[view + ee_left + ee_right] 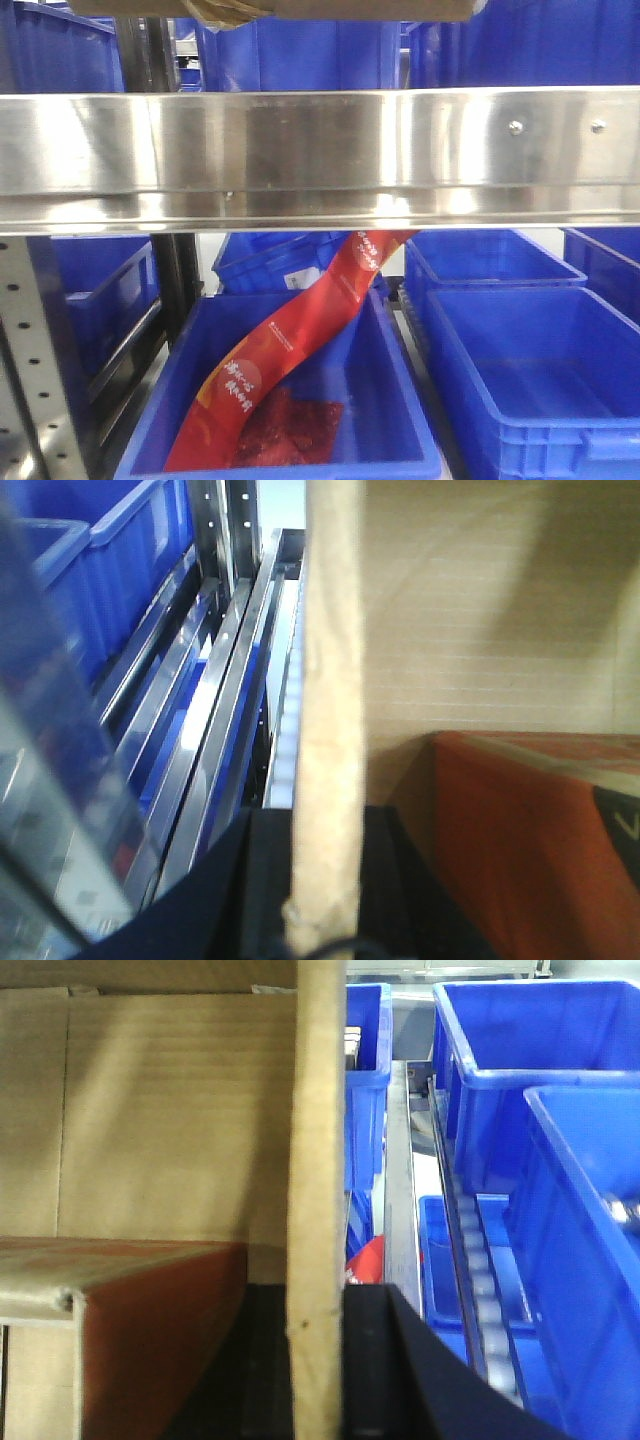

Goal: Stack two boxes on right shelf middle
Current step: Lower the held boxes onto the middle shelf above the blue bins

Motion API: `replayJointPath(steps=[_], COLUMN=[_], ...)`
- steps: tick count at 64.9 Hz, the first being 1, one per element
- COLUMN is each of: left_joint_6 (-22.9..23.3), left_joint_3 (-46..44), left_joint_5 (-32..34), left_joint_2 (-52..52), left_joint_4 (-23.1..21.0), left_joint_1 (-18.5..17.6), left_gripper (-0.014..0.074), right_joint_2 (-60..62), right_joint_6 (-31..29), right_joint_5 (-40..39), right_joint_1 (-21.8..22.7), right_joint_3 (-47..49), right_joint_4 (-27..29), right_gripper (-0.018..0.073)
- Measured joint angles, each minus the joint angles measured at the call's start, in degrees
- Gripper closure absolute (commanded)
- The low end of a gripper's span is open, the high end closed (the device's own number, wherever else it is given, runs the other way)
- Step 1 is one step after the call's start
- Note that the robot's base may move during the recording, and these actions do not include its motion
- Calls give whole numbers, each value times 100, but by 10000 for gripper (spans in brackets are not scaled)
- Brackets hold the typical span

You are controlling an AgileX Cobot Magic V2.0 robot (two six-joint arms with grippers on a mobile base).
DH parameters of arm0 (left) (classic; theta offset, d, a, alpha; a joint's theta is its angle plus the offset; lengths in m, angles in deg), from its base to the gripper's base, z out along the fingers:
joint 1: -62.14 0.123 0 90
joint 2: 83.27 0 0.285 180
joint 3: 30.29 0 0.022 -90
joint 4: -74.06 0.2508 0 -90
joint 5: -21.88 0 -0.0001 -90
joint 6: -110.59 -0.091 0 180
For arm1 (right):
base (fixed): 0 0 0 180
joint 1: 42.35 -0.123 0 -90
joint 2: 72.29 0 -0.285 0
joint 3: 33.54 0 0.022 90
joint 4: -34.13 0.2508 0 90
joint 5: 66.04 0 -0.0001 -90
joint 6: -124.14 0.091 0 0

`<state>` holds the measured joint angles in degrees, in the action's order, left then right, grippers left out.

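- left end effector [322,900] clamps the upright edge of a cardboard box wall [330,730], black jaws on either side of it.
- right end effector [315,1360] grips another cardboard wall edge [318,1160] the same way.
- an orange-red carton [150,1330] sits inside the box [170,1110].
- front view: the box's underside [270,8] shows above the steel shelf rail [320,150]; a red banner [290,340] trails into a blue bin [400,400] below.

A brown cardboard box [270,10] sits above the shiny steel shelf [320,155] rail.
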<state>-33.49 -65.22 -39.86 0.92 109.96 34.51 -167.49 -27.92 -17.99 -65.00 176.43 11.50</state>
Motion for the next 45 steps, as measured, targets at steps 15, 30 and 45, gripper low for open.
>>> replayJointPath(steps=[15, 30, 45], left_joint_6=[0, 0, 0], left_joint_3=[0, 0, 0], left_joint_5=[0, 0, 0], left_joint_2=[0, 0, 0], left_joint_4=[0, 0, 0], left_joint_1=[0, 0, 0], left_gripper=[708, 708, 708], right_joint_2=[0, 0, 0], right_joint_6=[0, 0, 0], right_joint_5=[0, 0, 0], right_joint_1=[0, 0, 0], right_joint_3=[0, 0, 0], right_joint_4=[0, 0, 0], right_gripper=[715, 715, 715])
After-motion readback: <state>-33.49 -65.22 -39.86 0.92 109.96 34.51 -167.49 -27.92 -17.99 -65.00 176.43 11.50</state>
